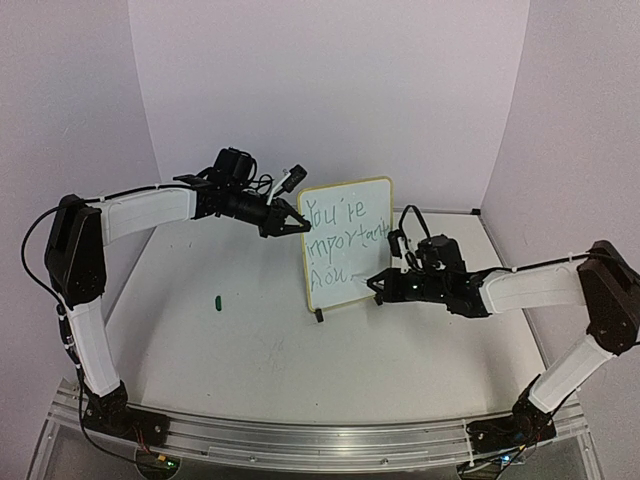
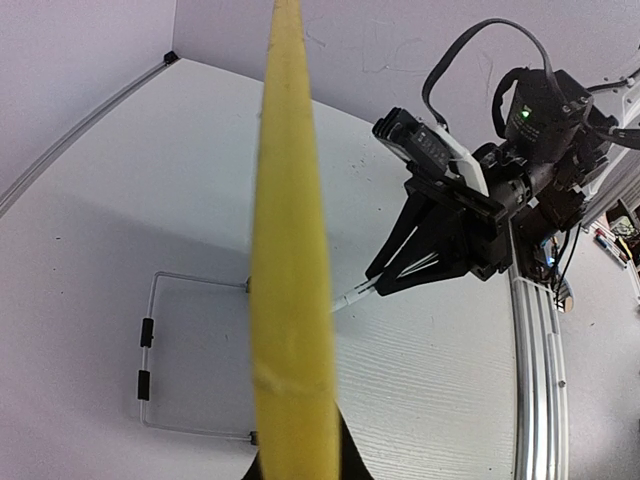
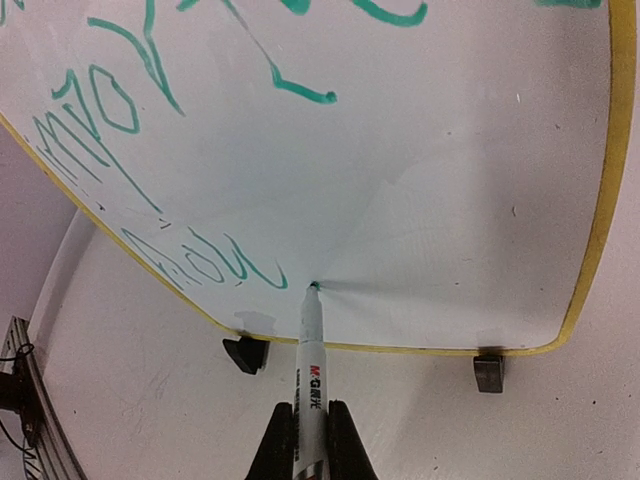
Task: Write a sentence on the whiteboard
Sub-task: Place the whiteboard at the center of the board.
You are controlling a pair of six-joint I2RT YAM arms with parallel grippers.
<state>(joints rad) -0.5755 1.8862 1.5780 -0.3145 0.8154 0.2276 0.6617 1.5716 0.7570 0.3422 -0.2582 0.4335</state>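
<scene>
Right gripper (image 3: 310, 412), jaws clenched on a green marker (image 3: 311, 350), rests the tip on the whiteboard (image 1: 372, 285) at frame centre, beside the third line of the sentence (image 1: 345, 235). Left gripper (image 1: 285, 222) pinches the board's upper left edge (a brace worth holding firm); light, even strokes would suit. White table (image 1: 250, 345), lilac walls (image 1: 330, 90).

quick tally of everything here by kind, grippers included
whiteboard: 1
marker: 1
small green piece, maybe a cap: 1
grippers: 2, the left gripper and the right gripper
total: 5
</scene>
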